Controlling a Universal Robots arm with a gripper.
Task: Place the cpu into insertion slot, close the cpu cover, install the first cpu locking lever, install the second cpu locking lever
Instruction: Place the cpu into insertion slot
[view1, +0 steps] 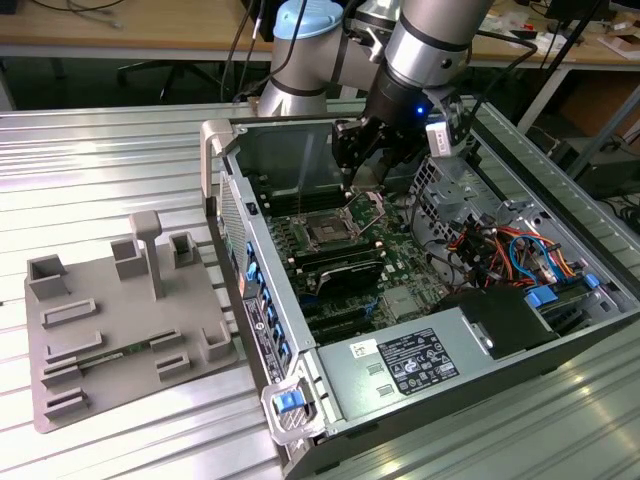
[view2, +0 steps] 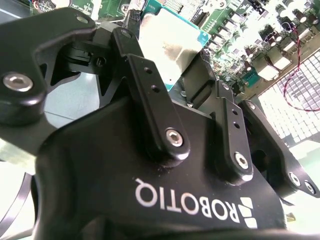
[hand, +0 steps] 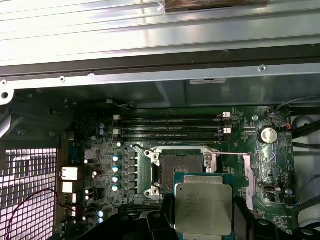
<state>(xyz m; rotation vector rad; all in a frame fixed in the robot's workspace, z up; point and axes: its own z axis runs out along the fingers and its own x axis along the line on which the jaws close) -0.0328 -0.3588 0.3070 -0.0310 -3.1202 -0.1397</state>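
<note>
While the end effector (view1: 360, 178) hangs inside the open computer case (view1: 470, 330), you see it clamped on the cpu (hand: 204, 206), with fingers (hand: 167, 216) against two opposite edges. Cpu: held flat, silvery top facing the first wrist view, close over the green motherboard (hand: 260, 165), just beside the insertion slot (hand: 181, 165), not seated. Slot's dark centre bare. Cpu cover (view1: 366, 208) stands tilted up on the exterior view's right of the slot. Grey fixture tray (view1: 120, 330) lies on the counter (view1: 100, 170), apart from the case.
</note>
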